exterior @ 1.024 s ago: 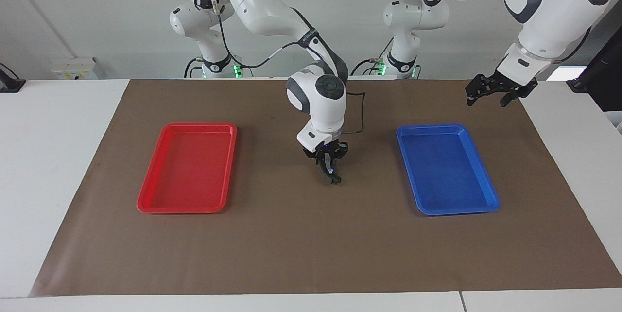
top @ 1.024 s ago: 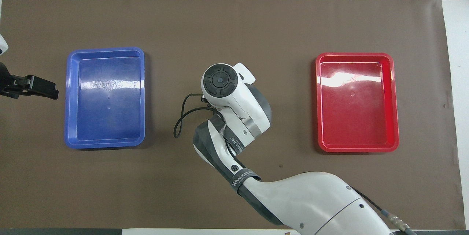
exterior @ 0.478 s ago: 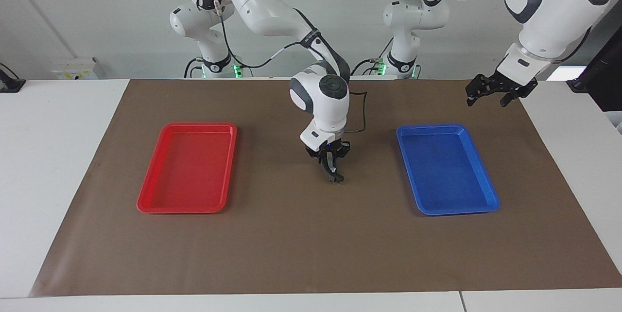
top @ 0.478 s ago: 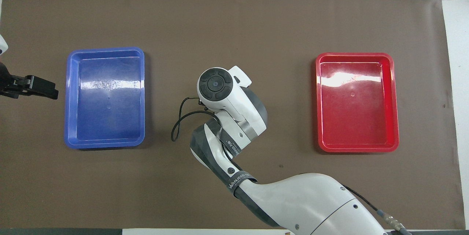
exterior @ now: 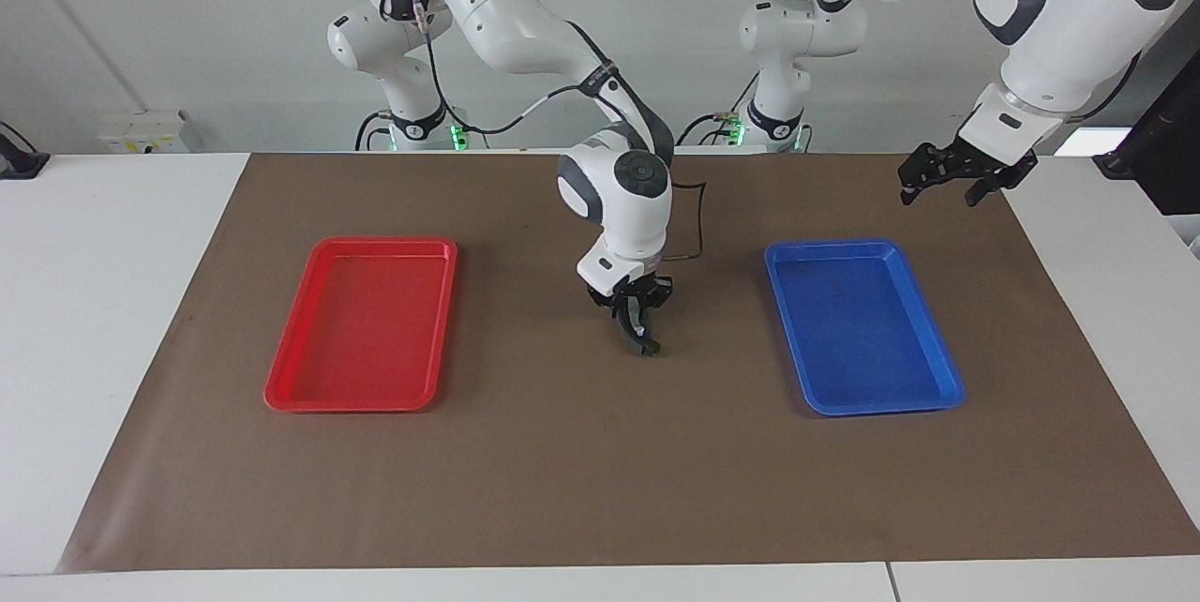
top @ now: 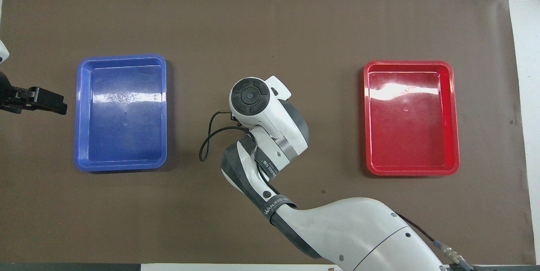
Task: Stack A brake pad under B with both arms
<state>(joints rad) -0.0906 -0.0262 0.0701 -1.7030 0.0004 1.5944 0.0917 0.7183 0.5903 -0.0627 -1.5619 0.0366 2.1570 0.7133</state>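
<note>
My right gripper (exterior: 636,316) points down over the middle of the mat, between the two trays. It is shut on a dark curved piece (exterior: 642,338) that hangs edge-on from it, low over the mat; this looks like brake shoe B. In the overhead view the right wrist (top: 249,96) covers the gripper and the piece. The small flat brake pad A shows in neither view. My left gripper (exterior: 949,178) is open and empty, held in the air over the mat's edge at the left arm's end; it also shows in the overhead view (top: 54,102).
A red tray (exterior: 281,391) lies toward the right arm's end of the brown mat and a blue tray (exterior: 942,391) toward the left arm's end. Both trays hold nothing. A black cable (top: 205,142) loops from the right wrist.
The right wrist has hardly moved, with the dark piece still in its grip. The left arm has not moved.
</note>
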